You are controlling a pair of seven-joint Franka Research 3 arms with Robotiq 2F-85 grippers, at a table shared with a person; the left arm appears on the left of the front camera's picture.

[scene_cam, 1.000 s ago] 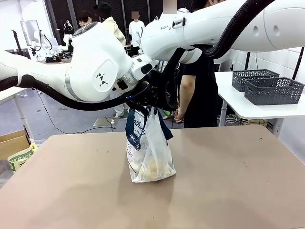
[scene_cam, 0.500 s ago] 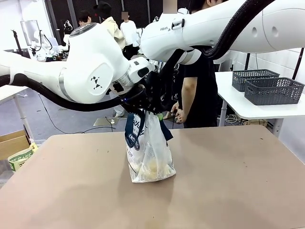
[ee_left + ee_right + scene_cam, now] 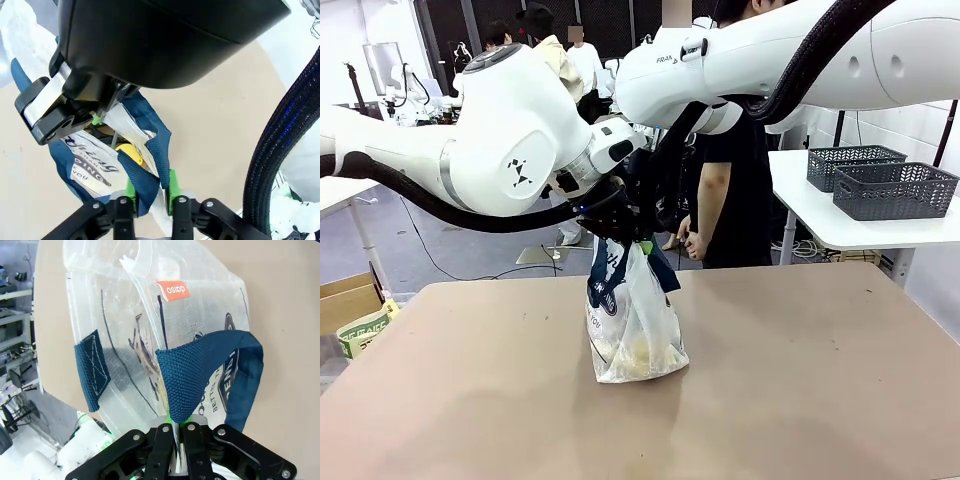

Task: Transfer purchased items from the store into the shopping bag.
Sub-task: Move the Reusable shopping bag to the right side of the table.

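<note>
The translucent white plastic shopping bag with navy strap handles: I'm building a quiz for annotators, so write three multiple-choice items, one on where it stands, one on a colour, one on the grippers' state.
1. Where does the translucent white plastic shopping bag stand?
A. on the tan table
B. in a grey basket
C. on the floor

2. What colour is the small tag on the bag's edge in the right wrist view?
A. green
B. orange
C. black

3. How do the two grippers stand?
A. both open above the bag
B. one shut, one open
C. each shut on a navy strap handle

Answers:
1 A: its base rests on the tan table, with pale-yellow items inside.
2 B: the tag is orange with white print.
3 C: the left gripper pinches one navy strap handle and the right gripper pinches the other.
</note>
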